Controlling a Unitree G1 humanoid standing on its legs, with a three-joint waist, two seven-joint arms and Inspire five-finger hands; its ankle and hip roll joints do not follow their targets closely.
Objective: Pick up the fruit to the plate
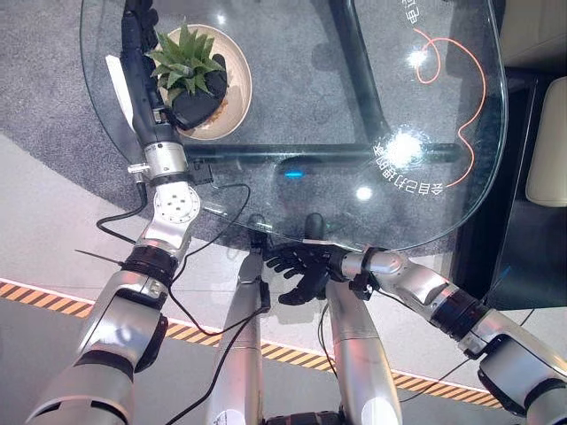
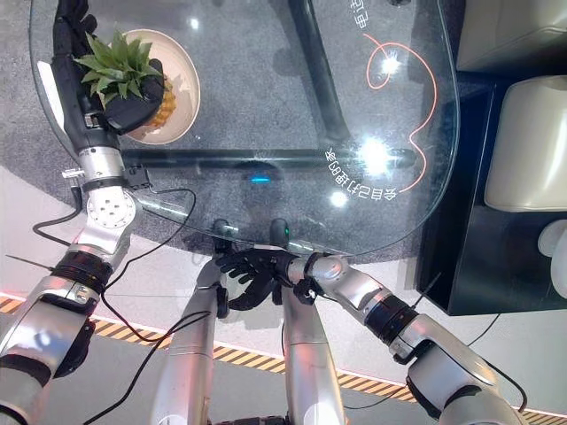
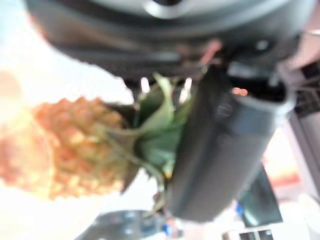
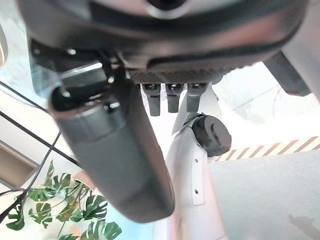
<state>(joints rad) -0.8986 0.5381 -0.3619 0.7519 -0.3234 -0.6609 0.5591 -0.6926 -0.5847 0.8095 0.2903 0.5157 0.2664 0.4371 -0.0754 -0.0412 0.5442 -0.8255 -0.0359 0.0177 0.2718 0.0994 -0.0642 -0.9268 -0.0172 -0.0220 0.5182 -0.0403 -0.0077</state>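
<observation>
A pineapple (image 1: 184,58) with a green leafy crown lies in the beige plate (image 1: 240,88) at the far left of the glass table (image 1: 354,106). My left hand (image 1: 200,101) reaches over the plate with its dark fingers spread open beside the fruit. In the left wrist view the thumb (image 3: 220,150) lies against the crown next to the orange body of the pineapple (image 3: 70,145). My right hand (image 1: 301,268) hangs below the table's near edge, its fingers relaxed and spread, with nothing in it.
The oval glass top bears white print and an orange line drawing (image 1: 461,97), with a dark frame bar (image 1: 354,71) under it. A black stand (image 2: 461,221) and a beige seat (image 2: 532,142) are at the right. Striped floor tape (image 1: 292,354) runs close to me.
</observation>
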